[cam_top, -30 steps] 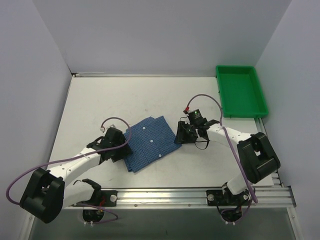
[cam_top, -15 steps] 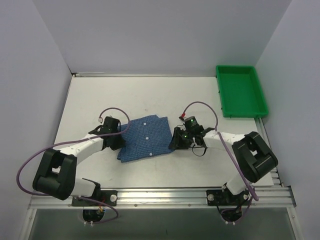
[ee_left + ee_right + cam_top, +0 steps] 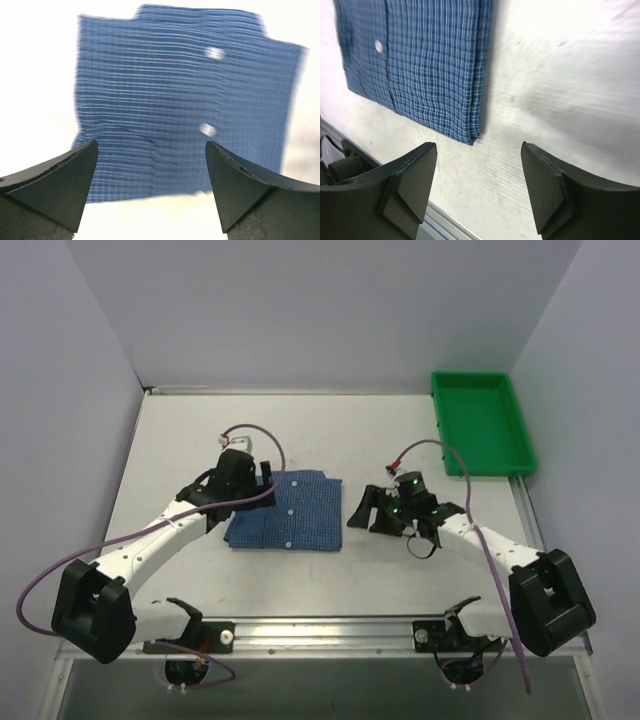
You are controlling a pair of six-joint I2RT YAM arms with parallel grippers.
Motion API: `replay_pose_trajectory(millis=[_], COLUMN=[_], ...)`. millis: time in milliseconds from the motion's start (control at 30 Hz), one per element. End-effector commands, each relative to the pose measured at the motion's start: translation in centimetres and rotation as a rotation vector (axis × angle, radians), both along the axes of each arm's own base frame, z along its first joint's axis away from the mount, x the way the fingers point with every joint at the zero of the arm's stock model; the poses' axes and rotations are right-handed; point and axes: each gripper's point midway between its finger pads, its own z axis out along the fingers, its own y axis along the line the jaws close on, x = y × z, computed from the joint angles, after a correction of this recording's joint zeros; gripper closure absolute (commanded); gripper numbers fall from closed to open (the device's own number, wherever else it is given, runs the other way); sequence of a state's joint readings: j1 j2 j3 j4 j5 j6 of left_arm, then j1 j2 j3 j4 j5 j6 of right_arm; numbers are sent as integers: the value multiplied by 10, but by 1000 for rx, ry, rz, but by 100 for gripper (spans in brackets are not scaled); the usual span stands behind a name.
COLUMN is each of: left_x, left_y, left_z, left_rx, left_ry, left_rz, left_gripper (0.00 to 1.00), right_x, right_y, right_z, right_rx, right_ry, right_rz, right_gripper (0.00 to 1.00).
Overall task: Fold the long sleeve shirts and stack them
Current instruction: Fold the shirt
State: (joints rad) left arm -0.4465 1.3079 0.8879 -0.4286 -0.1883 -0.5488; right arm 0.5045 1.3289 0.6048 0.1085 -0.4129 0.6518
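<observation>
Left gripper (image 3: 151,147) and right gripper (image 3: 478,146) both gape empty; best lift straight up, not snagging the folded blue checked shirt (image 3: 287,512).

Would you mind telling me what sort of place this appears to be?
Most likely a robotics lab test cell: plain white panels box in a table, the left arm and right arm are bolted to an aluminium rail, and a folded blue shirt and green tray lie on the table.

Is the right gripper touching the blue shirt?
Apart. The right wrist view shows bare table between the open right gripper and the near edge of the shirt.
</observation>
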Motion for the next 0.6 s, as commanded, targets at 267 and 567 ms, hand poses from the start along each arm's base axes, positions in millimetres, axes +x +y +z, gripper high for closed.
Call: replay_pose_trajectory(millis=[267,567], left_x=[-82,-90], left_y=[-138,-197], left_z=[31,-15], left_rx=[290,595], left_ry=[-220,-221], left_rz=[-572,-701], left_gripper=[3,5], right_x=[-15,-29], right_y=[-97,-111], right_z=[25,18], right_rx=[30,28], right_ry=[79,80], right_rz=[-219,-255], right_gripper=[6,1])
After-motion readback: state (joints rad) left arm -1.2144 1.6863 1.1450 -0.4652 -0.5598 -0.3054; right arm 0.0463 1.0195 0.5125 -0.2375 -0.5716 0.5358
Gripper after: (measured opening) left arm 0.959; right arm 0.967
